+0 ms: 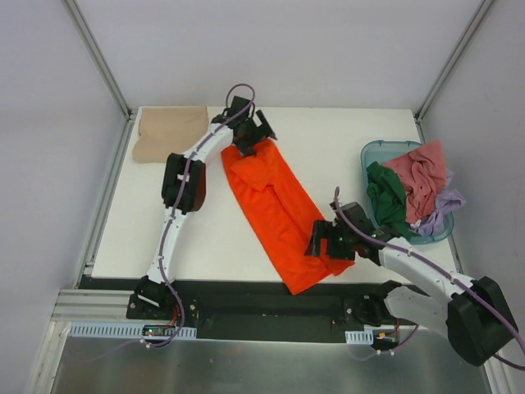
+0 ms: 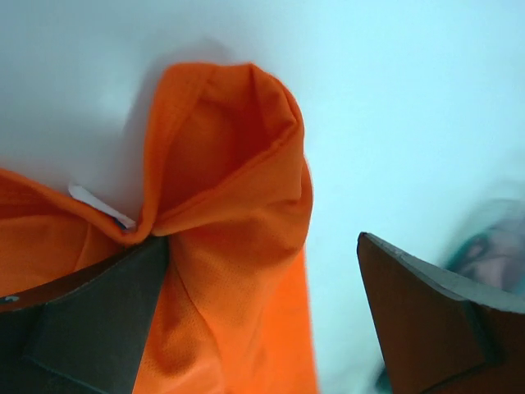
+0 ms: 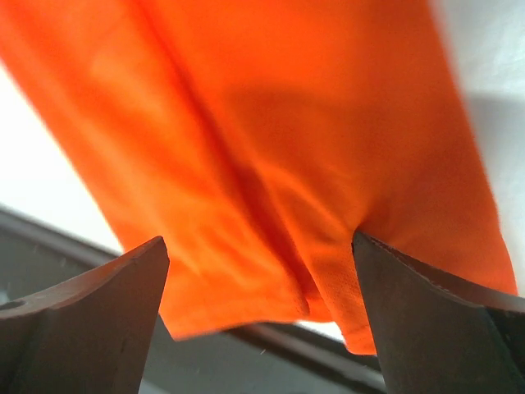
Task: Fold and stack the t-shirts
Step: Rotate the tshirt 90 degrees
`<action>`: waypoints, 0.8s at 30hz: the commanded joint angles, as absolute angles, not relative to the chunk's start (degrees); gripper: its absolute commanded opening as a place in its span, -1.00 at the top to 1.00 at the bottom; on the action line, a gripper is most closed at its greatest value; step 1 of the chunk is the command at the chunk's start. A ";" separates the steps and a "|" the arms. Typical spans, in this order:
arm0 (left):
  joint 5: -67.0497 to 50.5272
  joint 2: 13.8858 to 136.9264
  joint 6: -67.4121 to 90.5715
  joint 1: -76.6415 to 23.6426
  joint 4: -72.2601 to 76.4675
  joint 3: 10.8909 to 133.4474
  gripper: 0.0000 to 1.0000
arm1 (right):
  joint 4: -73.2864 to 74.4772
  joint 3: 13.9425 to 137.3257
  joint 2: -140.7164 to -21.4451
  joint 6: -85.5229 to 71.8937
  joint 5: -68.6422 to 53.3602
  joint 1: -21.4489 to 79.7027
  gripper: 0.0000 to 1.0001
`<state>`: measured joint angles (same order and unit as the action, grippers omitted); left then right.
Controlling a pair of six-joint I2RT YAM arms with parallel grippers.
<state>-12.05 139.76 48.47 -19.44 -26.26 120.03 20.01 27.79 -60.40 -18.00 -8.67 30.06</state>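
Two tools gape over the bright orange cloth t-shirt [image 1: 275, 209] slanting across the white surface [image 1: 328, 148], left tool [image 1: 250, 131] at its far end, right tool [image 1: 328, 242] at its near hem; we judge both must pinch before folding.

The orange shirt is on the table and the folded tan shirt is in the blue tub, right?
No. The top view shows the tan shirt on the table's far left corner, not in the tub. The orange shirt is on the table.

the bright orange cloth t-shirt [image 1: 275, 209] lies diagonally as a long folded strip, tan-beige cloth t-shirt [image 1: 171, 133] folded far-left
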 commanded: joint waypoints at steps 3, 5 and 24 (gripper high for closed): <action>-21.26 162.67 60.87 -22.85 -14.90 145.10 -0.98 | 13.82 27.42 -61.07 -21.18 -21.87 41.03 -0.92; -21.62 165.23 67.82 -22.85 -3.74 142.92 -0.98 | 9.95 28.56 -64.50 -20.57 -23.11 42.97 -0.92; -5.79 138.71 42.29 -22.68 3.25 138.43 -0.98 | 20.21 35.16 -55.57 -15.12 -2.48 45.27 -0.92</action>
